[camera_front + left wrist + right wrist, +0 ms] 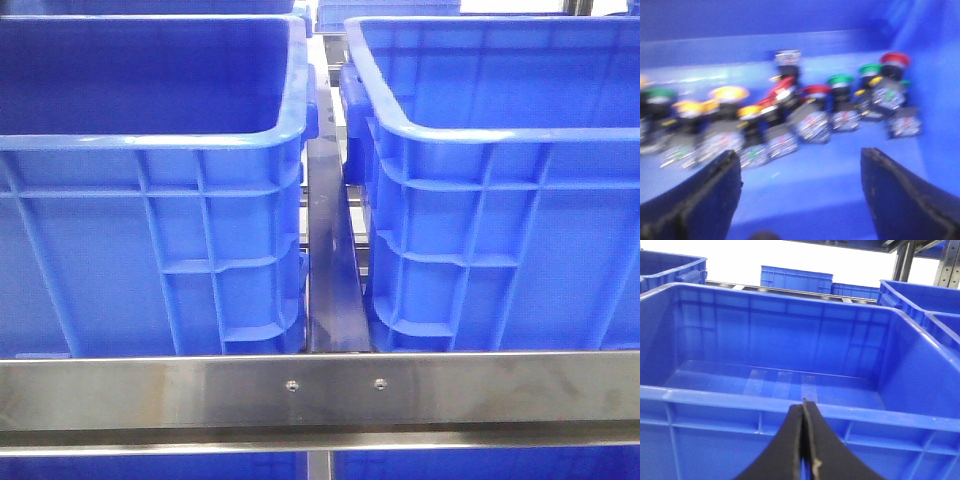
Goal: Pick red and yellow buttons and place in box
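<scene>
In the blurred left wrist view, push buttons with red (816, 90), yellow (729, 93) and green (840, 79) caps lie in a row on the floor of a blue crate (805, 165). Another red-capped button (895, 59) stands by the crate's wall. My left gripper (801, 162) hangs open above the bare floor in front of the row, with nothing between its fingers (715, 185). The right wrist view shows my right gripper (804, 407) shut and empty, just outside the near rim of a blue box (790, 407) with nothing in it. Neither gripper shows in the front view.
Two big blue crates (150, 200) (500, 200) stand side by side in the front view behind a steel rail (320, 390), with a narrow metal strip (330, 260) between them. More blue crates (796, 279) stand beyond the box, and a metal rack post (950, 262) rises nearby.
</scene>
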You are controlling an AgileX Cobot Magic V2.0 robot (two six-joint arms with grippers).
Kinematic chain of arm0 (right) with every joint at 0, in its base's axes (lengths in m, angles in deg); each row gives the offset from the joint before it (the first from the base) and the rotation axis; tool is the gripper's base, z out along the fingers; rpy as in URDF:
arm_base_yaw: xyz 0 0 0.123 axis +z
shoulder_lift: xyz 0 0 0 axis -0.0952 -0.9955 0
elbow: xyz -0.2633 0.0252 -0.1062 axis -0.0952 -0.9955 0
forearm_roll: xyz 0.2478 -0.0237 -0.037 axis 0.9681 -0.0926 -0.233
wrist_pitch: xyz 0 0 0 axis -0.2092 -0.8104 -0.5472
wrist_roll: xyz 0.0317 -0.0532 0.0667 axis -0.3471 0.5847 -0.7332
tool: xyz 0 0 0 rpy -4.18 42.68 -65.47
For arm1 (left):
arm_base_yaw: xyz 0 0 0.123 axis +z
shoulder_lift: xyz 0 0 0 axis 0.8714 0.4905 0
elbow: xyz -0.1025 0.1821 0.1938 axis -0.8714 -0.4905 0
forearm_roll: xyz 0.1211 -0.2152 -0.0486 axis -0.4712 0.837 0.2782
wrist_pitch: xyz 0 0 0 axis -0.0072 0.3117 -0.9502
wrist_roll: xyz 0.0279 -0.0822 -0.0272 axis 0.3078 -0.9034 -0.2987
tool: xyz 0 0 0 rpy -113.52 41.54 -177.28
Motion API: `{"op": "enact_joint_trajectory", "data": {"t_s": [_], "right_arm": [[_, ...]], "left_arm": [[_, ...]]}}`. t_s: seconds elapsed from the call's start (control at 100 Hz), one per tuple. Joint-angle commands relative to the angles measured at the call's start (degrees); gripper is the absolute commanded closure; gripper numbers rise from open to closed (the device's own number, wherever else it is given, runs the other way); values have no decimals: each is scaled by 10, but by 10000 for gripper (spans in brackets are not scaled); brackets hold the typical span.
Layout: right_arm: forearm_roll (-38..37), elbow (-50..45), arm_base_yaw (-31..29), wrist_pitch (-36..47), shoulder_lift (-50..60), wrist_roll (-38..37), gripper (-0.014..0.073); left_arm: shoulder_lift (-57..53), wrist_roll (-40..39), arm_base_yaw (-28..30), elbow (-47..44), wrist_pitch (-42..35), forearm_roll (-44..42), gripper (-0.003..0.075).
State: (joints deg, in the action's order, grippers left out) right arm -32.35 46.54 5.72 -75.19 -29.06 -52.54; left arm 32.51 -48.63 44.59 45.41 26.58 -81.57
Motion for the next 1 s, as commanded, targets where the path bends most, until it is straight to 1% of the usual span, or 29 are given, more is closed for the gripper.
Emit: {"op": "enact_joint_trajectory", "data": {"t_s": [0.0,0.21,0.44,0.68,0.93,0.99], "right_arm": [[-5,0,0,46,12,1,662],[-5,0,0,46,12,1,662],[-5,0,0,46,12,1,662],[-5,0,0,46,12,1,662],[-5,0,0,46,12,1,662],[-5,0,0,46,12,1,662]], "left_arm": [[28,-16,-22,34,-55,-5,260],[129,-82,-57,75,-72,-44,260],[214,-218,-69,109,-73,-126,260],[248,-339,-69,113,-73,-198,260],[270,-433,-69,113,-66,-267,260],[275,-444,-69,113,-66,-276,260]]}}
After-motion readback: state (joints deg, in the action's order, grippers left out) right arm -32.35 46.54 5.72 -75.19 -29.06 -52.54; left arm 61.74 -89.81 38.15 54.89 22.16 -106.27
